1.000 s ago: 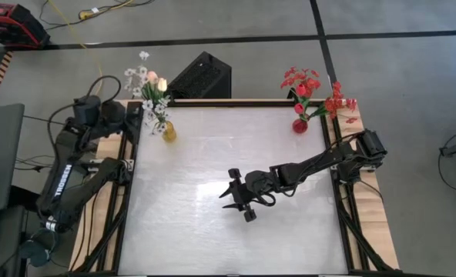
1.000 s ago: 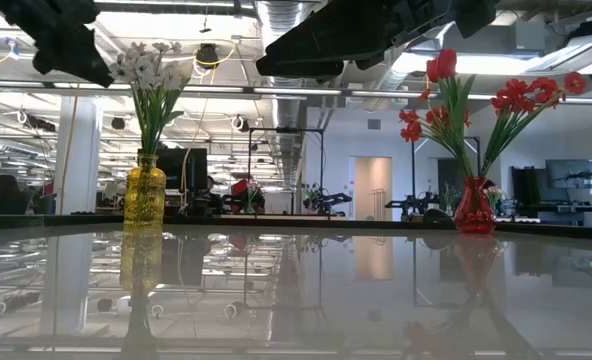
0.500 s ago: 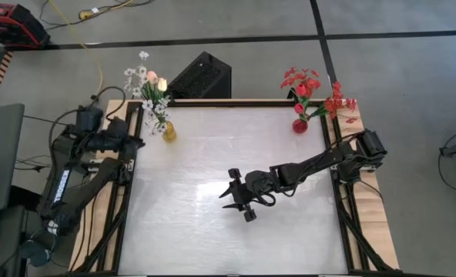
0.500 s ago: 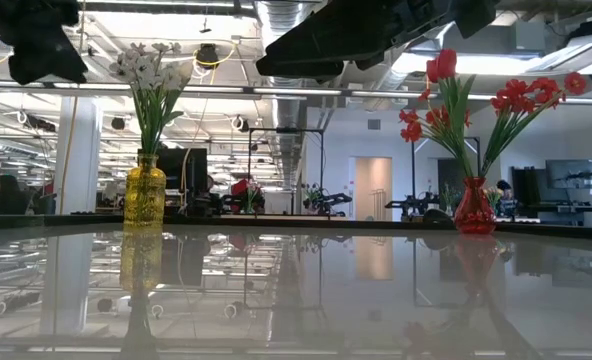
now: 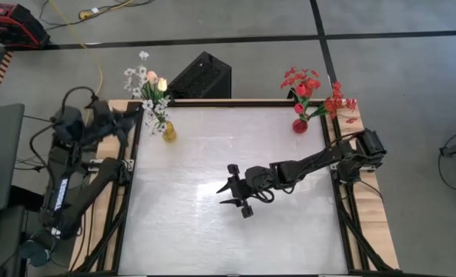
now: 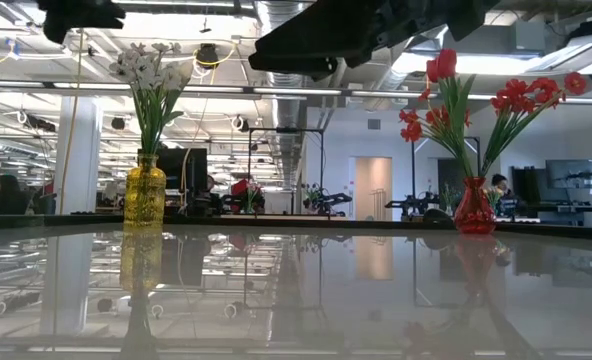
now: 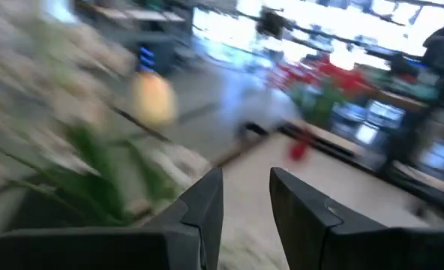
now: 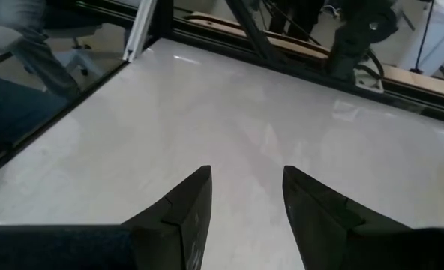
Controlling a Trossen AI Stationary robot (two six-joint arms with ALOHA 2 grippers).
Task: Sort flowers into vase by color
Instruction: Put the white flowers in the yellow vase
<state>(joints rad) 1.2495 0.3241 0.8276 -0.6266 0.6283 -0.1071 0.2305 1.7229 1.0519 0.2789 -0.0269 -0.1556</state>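
A yellow vase (image 5: 169, 132) (image 6: 144, 190) stands on its base at the table's far left corner with white blossom sprays and a cream tulip bud (image 5: 150, 86) (image 7: 153, 101) in it. A red vase (image 5: 300, 125) (image 6: 474, 207) at the far right corner holds red blossoms and red tulips (image 5: 313, 88) (image 6: 476, 95). My left gripper (image 5: 126, 118) (image 7: 246, 199) is open, raised beside the table's left edge, left of the yellow vase, and holds nothing. My right gripper (image 5: 224, 187) (image 8: 244, 196) is open above the middle of the table, holding nothing.
The white table top (image 5: 228, 231) carries only the two vases. A black box (image 5: 201, 77) sits beyond the far edge between them. Wooden side rails (image 5: 370, 231) and dark frame bars run along both sides. A person's legs (image 8: 27, 67) show beyond the table.
My left gripper has risen beside the table's left edge, its arm swinging and blurred in motion. The flowers and vases have kept still.
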